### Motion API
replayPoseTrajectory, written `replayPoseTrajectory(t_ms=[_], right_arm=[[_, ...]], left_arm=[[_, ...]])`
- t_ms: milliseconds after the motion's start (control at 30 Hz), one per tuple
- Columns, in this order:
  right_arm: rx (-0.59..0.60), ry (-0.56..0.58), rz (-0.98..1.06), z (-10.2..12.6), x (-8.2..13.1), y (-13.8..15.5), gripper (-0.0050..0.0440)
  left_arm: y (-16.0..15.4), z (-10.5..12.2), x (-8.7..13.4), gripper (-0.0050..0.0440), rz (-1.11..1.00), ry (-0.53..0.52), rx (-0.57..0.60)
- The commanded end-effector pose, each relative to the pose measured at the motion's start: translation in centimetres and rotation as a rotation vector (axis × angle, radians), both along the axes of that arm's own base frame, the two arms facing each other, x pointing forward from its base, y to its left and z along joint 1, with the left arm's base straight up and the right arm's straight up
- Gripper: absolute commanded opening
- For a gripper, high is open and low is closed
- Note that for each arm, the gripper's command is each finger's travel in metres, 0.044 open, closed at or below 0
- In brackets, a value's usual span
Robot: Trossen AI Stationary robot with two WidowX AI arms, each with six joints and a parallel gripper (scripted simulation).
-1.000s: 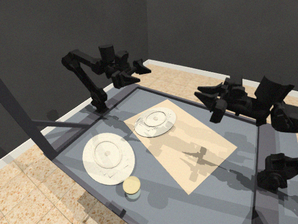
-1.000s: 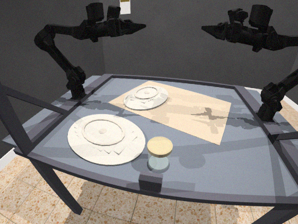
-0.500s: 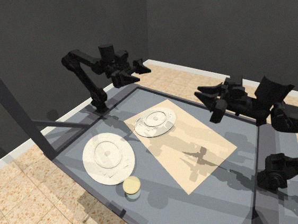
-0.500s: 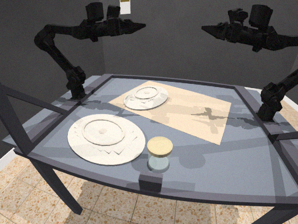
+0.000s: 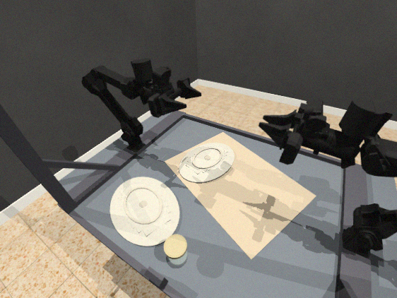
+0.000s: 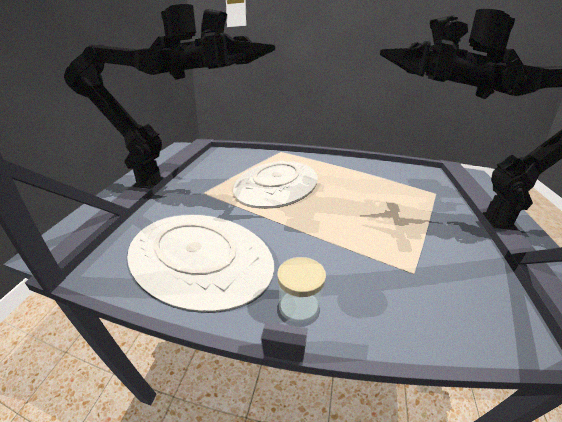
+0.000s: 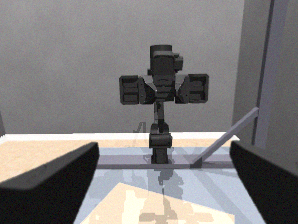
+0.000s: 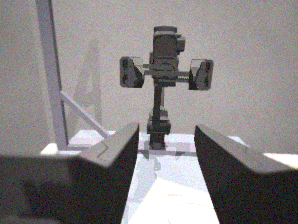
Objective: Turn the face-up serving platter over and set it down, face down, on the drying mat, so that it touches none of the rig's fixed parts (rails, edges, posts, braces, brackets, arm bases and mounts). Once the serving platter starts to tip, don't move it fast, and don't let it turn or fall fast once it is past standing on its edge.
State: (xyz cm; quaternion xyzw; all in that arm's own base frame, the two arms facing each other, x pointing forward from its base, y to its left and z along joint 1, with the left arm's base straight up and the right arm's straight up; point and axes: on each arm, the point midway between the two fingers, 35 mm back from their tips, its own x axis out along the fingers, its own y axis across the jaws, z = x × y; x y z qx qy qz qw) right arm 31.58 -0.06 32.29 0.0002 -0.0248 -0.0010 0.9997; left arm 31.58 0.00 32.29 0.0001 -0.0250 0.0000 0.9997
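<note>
Platter (image 5: pixel 207 172) (image 6: pixel 275 195) (image 8: pixel 186 207) looks foot-up near table's (image 5: pixel 247 279) (image 6: pixel 425 330) (image 7: pixel 200 186) (image 8: pixel 172 170) front edge. Left claw (image 5: pixel 193 99) (image 6: pixel 274 48) (image 7: pixel 165 150) (image 8: pixel 166 74) wide, right claw (image 5: pixel 262 121) (image 6: pixel 381 52) (image 7: pixel 164 90) (image 8: pixel 166 127) part-open, both empty. Hold high; don't nudge it.

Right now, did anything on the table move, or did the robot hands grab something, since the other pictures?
Nothing has visibly changed. The left gripper and right gripper are in the same places, both open and holding nothing. One plate is still on the mat, the other plate is off it, and the yellow-topped jar stayed put too.
</note>
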Motion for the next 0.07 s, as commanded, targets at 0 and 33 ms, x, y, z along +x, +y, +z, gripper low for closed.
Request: replayPoseTrajectory(t_ms=[0,33], right_arm=[[-0.006,-0.029,0.001,0.97,-0.35,0.09,0.0160],[-0.006,-0.029,0.001,0.97,-0.35,0.09,0.0160]], left_arm=[[0.09,1.72,-0.39,0.0400,0.000,-0.043,-0.003],[0.09,1.72,-0.39,0.0400,0.000,-0.043,-0.003]])
